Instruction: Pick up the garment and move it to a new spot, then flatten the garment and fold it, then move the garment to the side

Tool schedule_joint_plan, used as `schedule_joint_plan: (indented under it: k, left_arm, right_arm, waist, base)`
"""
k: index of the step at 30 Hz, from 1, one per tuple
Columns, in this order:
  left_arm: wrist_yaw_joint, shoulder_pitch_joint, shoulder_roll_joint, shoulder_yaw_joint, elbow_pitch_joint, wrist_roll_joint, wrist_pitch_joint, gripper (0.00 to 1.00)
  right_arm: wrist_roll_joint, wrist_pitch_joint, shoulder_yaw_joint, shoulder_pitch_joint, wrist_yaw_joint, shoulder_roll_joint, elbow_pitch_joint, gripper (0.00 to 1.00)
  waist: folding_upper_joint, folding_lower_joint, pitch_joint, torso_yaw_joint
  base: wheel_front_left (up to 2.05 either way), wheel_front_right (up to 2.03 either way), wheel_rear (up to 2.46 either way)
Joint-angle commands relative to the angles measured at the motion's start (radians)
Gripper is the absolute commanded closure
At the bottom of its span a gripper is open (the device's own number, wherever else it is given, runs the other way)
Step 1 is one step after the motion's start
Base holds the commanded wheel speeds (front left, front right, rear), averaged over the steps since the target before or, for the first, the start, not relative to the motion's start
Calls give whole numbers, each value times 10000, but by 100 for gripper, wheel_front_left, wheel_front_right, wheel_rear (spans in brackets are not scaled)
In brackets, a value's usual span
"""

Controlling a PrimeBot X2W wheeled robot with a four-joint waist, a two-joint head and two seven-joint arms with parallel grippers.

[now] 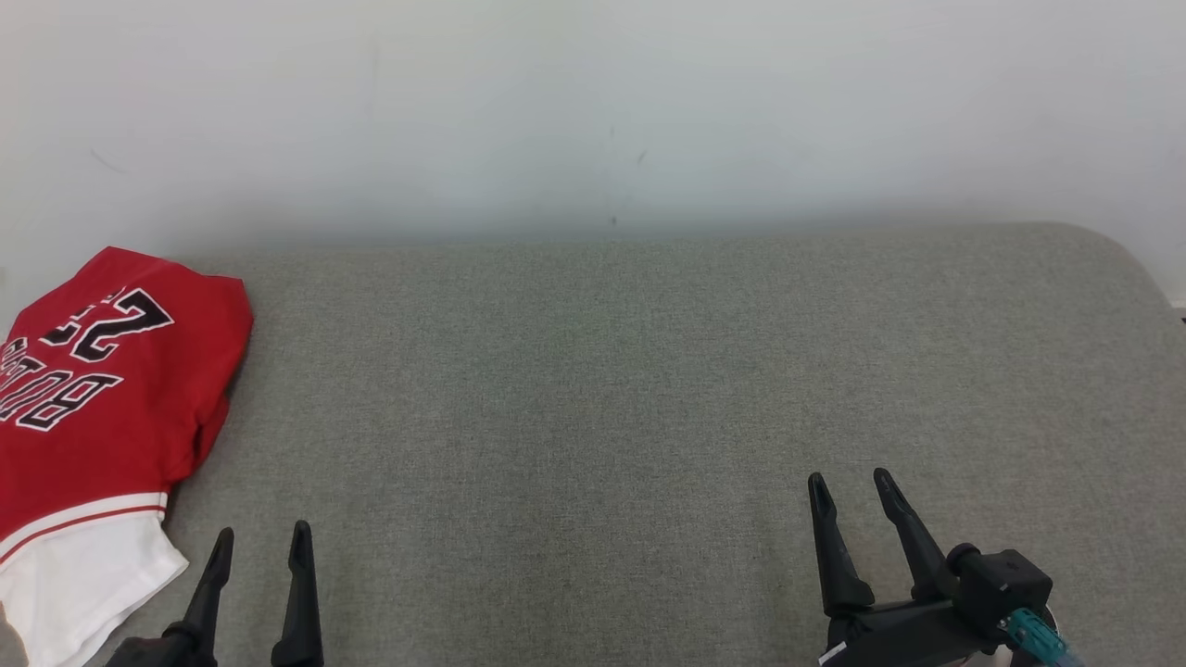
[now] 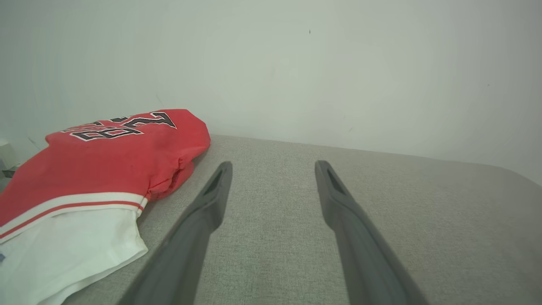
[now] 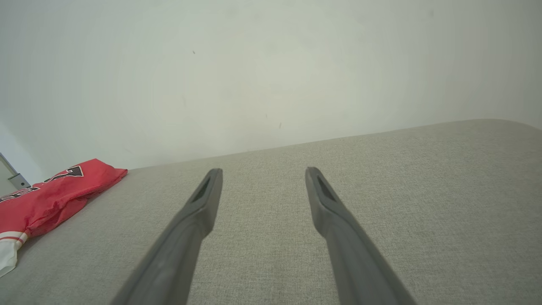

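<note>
Nearest me, at the bottom of the head view, the left gripper (image 1: pixel 263 530) and the right gripper (image 1: pixel 849 476) both stand spread wide with nothing between their fingers, low over the grey cushion (image 1: pixel 593 417). The garment (image 1: pixel 102 408), a red jersey with black-and-white lettering and a white lower part, lies at the far left of the cushion, up towards the wall (image 1: pixel 593 111). It is just beside my left gripper and well apart from the right one. It looks compact, with a layer doubled under along its right edge, so I judge the fold made and the garment set aside, the last step as good as finished. If so, the next move calls only for holding both grippers clear of the cloth; if the fold wants tidying, the left gripper is the one within reach
</note>
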Motion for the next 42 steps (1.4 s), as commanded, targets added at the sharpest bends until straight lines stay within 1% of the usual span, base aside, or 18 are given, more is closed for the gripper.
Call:
schedule_joint_plan:
  k: [1,9,21,32,42]
  left_arm:
    - [4,103,56,29,-86,277,-100,0]
    - [4,169,47,66,-117,802,-239,0]
    - [5,210,-11,403,5,1471,-452,0]
    - [5,237,-157,660,70,1361,-445,0]
    - [5,274,-168,717,136,1399,-445,0]
  right_arm:
    - [-256,-108,43,41,-17,1,-62,0]
    - [-769,-237,66,72,-19,1,-54,0]
    - [-1612,-447,-6,155,-21,2,-29,0]
    - [-1437,-432,-422,243,-21,4,40,0]
    - [-1340,-432,-466,249,-21,3,124,0]
  waist:
    - [0,0,-5,-5]
    - [0,0,-20,-8]
    - [0,0,-27,6]
    - [0,0,-19,-5]
    - [0,0,-9,-21]
  base:
    - [0,0,0]
    - [0,0,0]
    - [0,0,0]
    - [0,0,0]
    - [0,0,0]
